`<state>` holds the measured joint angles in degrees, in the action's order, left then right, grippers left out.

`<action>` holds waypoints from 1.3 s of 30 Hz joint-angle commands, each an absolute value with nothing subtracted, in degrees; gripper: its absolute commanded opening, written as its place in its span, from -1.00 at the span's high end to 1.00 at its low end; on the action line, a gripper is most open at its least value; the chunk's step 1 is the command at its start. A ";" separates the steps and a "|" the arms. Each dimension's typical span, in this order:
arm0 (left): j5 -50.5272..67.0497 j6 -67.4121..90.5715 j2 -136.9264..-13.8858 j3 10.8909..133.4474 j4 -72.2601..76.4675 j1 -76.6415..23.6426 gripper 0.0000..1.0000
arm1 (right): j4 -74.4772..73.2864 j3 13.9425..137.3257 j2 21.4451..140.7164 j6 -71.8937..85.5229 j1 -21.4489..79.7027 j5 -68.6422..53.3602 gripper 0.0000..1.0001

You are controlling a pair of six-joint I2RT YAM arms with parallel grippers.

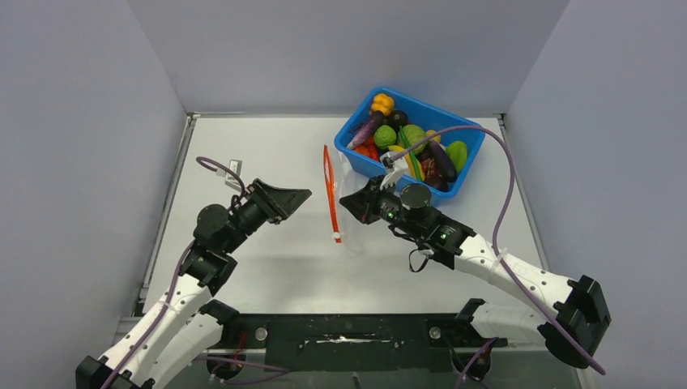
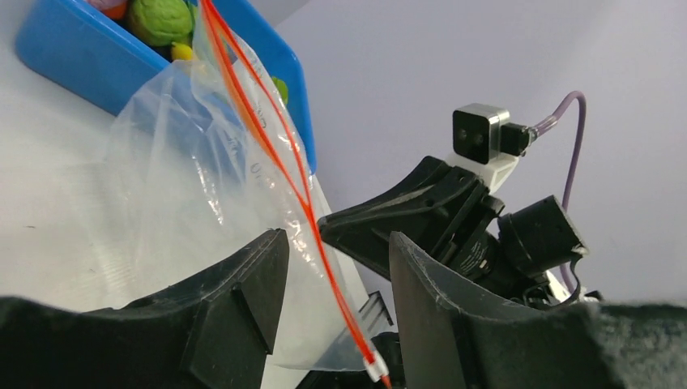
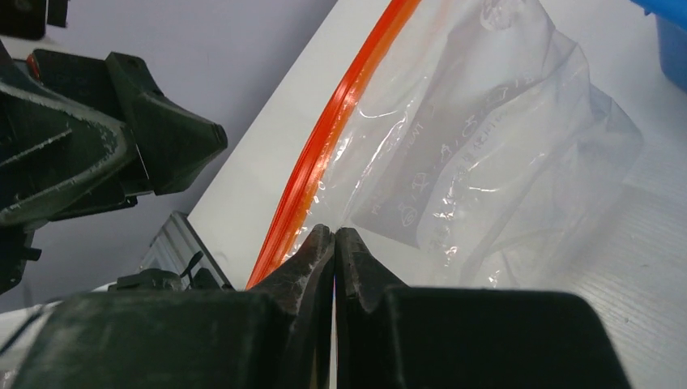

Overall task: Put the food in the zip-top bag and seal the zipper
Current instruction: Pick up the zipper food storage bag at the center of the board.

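Note:
The clear zip-top bag (image 1: 346, 180) stands on edge mid-table, its red-orange zipper (image 1: 330, 194) running near to far. My right gripper (image 1: 346, 201) is shut on the bag's plastic just beside the zipper; in the right wrist view the jaws (image 3: 334, 233) pinch the film (image 3: 486, 121) next to the strip (image 3: 340, 105). My left gripper (image 1: 301, 195) is open, a little left of the zipper and not touching it. In the left wrist view the strip (image 2: 267, 138) and bag (image 2: 186, 162) lie ahead between its spread fingers (image 2: 267, 267). The food (image 1: 413, 146) lies piled in the blue bin.
The blue bin (image 1: 354, 128) sits at the back right, right behind the bag, and also shows in the left wrist view (image 2: 73, 57). Grey walls close in the table on three sides. A purple cable arcs over the bin's right side.

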<state>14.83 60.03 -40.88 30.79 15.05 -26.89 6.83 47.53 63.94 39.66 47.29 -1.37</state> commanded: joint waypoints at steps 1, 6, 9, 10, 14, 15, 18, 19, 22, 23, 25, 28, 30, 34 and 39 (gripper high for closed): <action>17.82 66.55 -45.02 30.75 25.43 -26.80 0.04 | 11.81 45.72 62.38 38.18 47.13 -3.75 1.00; 20.96 70.52 -50.92 28.15 34.38 -26.81 0.09 | 13.17 44.09 61.43 37.31 47.11 -4.78 1.00; 21.88 70.83 -54.44 29.40 34.69 -26.81 0.32 | 13.10 44.21 61.18 36.77 47.09 -5.60 1.00; 21.84 70.39 -55.17 30.08 33.38 -26.85 0.37 | 13.14 44.16 61.05 36.60 47.19 -5.80 1.00; 21.61 69.38 -56.74 30.63 33.39 -26.82 0.38 | 12.73 44.16 60.91 36.06 47.34 -5.81 1.00; 21.60 69.43 -56.90 30.59 33.88 -26.81 0.38 | 12.64 44.13 61.00 35.90 47.29 -5.86 1.00; 20.83 68.58 -57.57 31.24 32.39 -26.81 0.34 | 12.57 43.80 61.08 35.71 47.29 -5.92 1.00; 20.69 68.29 -57.85 31.36 32.10 -26.81 0.33 | 12.57 43.77 61.12 35.67 47.29 -5.95 1.00; 20.70 68.36 -58.79 30.81 33.66 -26.72 0.27 | 12.34 43.90 61.49 35.32 47.25 -6.05 1.00; 20.85 68.38 -59.11 30.69 34.43 -26.72 0.24 | 12.12 44.01 61.56 35.11 47.21 -6.07 1.00; 21.08 68.36 -59.90 30.75 35.32 -26.63 0.18 | 11.48 44.43 62.10 34.37 47.21 -6.08 1.00; 21.27 68.38 -61.03 30.93 36.53 -26.55 0.14 | 10.37 45.44 62.95 33.37 47.17 -6.24 1.00; 21.81 68.11 -61.96 31.27 36.81 -26.04 0.13 | 10.33 45.90 63.45 32.91 47.20 -6.69 1.00; 22.50 68.12 -62.83 31.38 35.27 -24.22 0.20 | 10.60 47.18 64.74 32.78 47.40 -7.88 1.00; 22.80 69.30 -63.38 30.83 36.14 -23.21 0.38 | 11.14 47.38 65.29 32.71 47.70 -7.72 1.00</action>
<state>21.32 69.19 -63.09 28.60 31.64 -23.90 8.38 44.40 65.28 33.65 47.33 -7.18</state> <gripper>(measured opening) 0.338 0.023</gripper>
